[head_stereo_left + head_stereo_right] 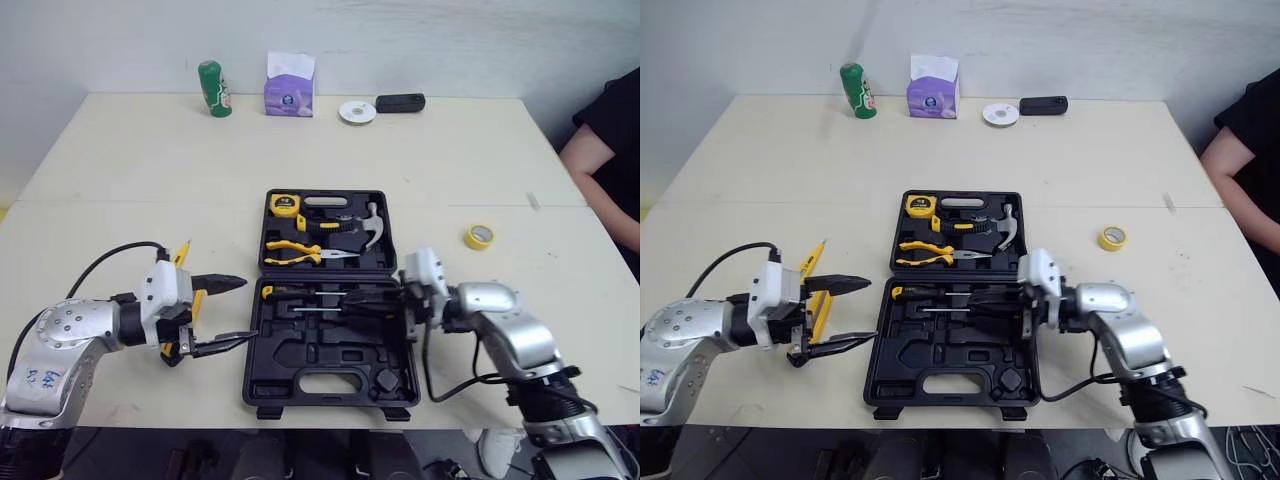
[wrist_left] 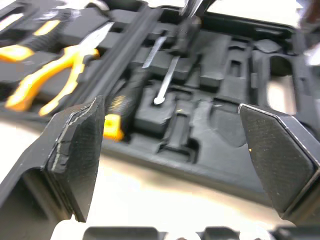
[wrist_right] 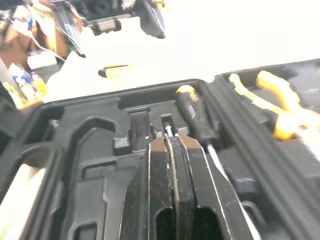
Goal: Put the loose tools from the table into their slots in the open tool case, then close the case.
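The right end effector [image 3: 170, 142] has its two black fingers pressed together, empty, over a thin screwdriver shaft [image 1: 320, 311], whose metal end shows just past the fingertips. It reaches in from the right over the near half of the open tool case [image 1: 252, 372], low above the moulded slots. Just beside the fingers lies a screwdriver [image 3: 192, 112] with a black handle and a yellow cap, set along the edge next to the hinge. The far half of the case holds a yellow tape measure [image 1: 285, 205], yellow-handled pliers [image 1: 290, 252] and a hammer [image 1: 372, 228]. The near half's larger recesses are unfilled. The left end effector [image 1: 250, 309] is spread wide, with nothing between its fingers. It sits just to the left of the case's near half and points towards it. A yellow tool [image 1: 181, 255] lies on the worktop [image 1: 150, 170] under that wrist, partly hidden by the arm. To the right of the case, well apart from it, sits a roll of yellow tape [image 1: 479, 236]. Along the far edge stand a green bottle [image 1: 214, 89], a purple tissue box [image 1: 290, 90], a white disc [image 1: 357, 112] and a black oblong object [image 1: 400, 102]. A person's arm [image 1: 600, 170] shows at the right edge.
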Robot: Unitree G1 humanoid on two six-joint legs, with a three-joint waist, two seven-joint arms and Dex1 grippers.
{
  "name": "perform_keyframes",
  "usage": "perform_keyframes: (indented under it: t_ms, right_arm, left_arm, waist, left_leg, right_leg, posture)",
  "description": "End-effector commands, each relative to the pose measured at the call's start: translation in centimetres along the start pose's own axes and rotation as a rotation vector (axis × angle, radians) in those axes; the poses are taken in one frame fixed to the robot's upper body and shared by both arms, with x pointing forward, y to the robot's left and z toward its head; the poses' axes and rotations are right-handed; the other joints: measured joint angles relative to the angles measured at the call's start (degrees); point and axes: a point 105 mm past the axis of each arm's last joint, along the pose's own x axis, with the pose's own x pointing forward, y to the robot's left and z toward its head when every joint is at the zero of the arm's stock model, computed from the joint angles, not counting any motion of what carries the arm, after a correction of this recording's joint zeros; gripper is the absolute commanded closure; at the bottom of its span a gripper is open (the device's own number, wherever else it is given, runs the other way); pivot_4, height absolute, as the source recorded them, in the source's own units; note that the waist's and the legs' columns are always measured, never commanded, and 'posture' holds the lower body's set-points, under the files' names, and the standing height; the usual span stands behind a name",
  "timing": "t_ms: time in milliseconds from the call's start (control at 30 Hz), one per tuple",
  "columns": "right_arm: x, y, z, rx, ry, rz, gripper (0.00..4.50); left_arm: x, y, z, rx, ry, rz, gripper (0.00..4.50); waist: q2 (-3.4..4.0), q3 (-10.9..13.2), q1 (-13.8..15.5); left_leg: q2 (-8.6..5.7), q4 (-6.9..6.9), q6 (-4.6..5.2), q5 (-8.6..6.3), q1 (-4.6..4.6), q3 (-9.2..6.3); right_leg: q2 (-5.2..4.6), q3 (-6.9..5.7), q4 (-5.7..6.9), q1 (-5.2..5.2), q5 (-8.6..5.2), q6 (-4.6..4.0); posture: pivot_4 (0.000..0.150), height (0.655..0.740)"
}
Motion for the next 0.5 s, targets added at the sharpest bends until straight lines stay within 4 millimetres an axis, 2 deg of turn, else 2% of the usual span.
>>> perform_keyframes:
  t_ms: [33,167,267,300,433,500]
  right_arm:
    - [-4.2,-0.7,3.6,-0.123,-0.043,-0.119,3.67]
    - [-9.4,-1.5,3.3,-0.305,0.063,-0.296,1.85]
    - [-14.9,-2.3,2.6,-0.359,0.171,-0.502,0.25]
    - [-17.0,-2.5,2.4,-0.372,0.202,-0.586,0.06]
    - [-22.3,-2.2,1.5,-0.42,0.293,-0.792,0.06]
    - [-26.1,-1.8,1.0,-0.456,0.351,-0.95,0.06]
  left_arm:
    - [-3.7,1.8,-0.4,-0.029,-0.032,0.198,0.0]
    - [-7.5,3.0,-1.3,-0.051,-0.009,0.384,0.0]
    - [-11.5,4.1,-2.6,-0.077,0.01,0.587,0.0]
    - [-13.2,4.3,-3.3,-0.089,0.02,0.671,0.0]
    - [-17.4,4.2,-5.1,-0.115,0.05,0.883,0.0]
    - [-20.6,3.9,-6.6,-0.128,0.091,1.033,0.0]
  waist:
    - [0.18,0.1,0.0]
    - [0.17,0.1,0.2]
    - [0.15,0.1,0.3]
    - [0.15,0.1,0.3]
    - [0.15,0.2,0.2]
    - [0.14,0.2,0.1]
  left_leg:
    - [0.0,0.0,0.0,-0.01,0.0,0.01]
    - [0.01,-0.08,0.0,-0.04,-0.03,-0.01]
    - [-0.02,-0.06,0.05,-0.05,-0.01,0.04]
    - [-0.04,-0.06,0.07,-0.04,0.0,0.07]
    - [-0.04,-0.07,0.09,-0.07,0.02,0.08]
    - [-0.02,-0.07,0.06,-0.09,0.04,0.08]
  right_leg:
    - [0.0,0.01,-0.01,-0.02,0.0,0.0]
    - [0.02,-0.07,-0.14,0.0,-0.01,-0.01]
    - [-0.02,-0.05,-0.27,0.04,0.01,0.02]
    - [-0.05,-0.03,-0.26,0.04,0.02,0.04]
    - [-0.06,-0.03,-0.28,0.03,0.02,0.04]
    - [-0.06,-0.02,-0.28,0.04,0.02,0.04]
  posture:
    - [0.15,0.74]
    - [0.15,0.74]
    - [0.15,0.74]
    - [0.15,0.74]
    - [0.15,0.74]
    - [0.15,0.74]
